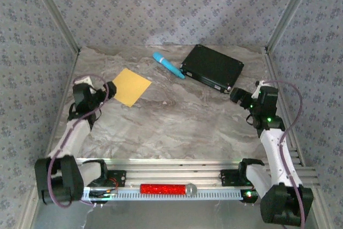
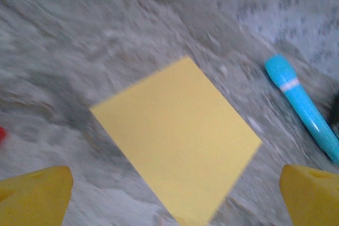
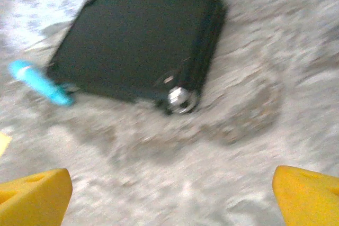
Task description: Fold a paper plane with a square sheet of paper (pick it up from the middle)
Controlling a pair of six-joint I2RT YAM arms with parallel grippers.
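Left claw (image 1: 109, 90) (jaws apart) just beside paper sheet (image 1: 132, 87).

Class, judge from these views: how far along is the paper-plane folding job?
Done: nothing yet; the square sheet of paper lies flat, uncreased, on the table. In hand: the left gripper, open, faces the sheet; the right gripper, open, faces the black box. Left: the pickup and every fold.
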